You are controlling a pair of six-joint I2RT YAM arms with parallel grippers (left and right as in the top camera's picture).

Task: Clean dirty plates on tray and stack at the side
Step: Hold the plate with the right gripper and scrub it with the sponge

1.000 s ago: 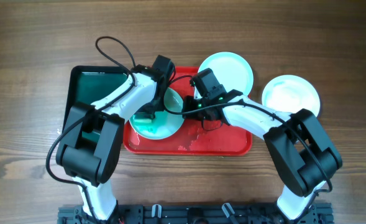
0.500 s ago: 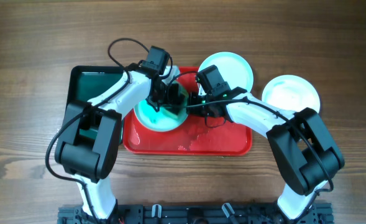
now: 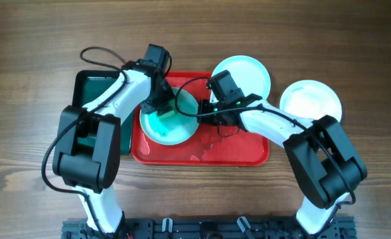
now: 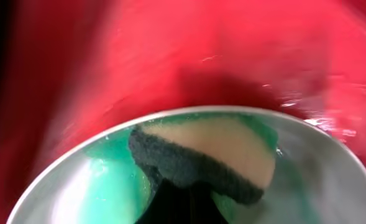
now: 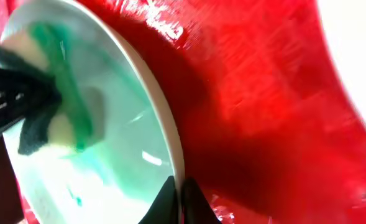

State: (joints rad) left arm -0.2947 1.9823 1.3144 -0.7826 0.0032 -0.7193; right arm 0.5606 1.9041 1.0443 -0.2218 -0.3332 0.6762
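Three plates show overhead: a smeared plate (image 3: 172, 129) on the red tray (image 3: 235, 149) mid-frame, a pale aqua plate (image 3: 248, 73) at the tray's upper right edge, and a white plate (image 3: 311, 103) on the table (image 3: 36, 40) at right. One dark green tray (image 3: 89, 89) lies at left. The wrist and overhead views reveal one sponge (image 4: 214, 149), pinched by the left gripper (image 3: 160, 107) against the smeared plate. The right gripper (image 5: 178, 196) nips that plate's rim.
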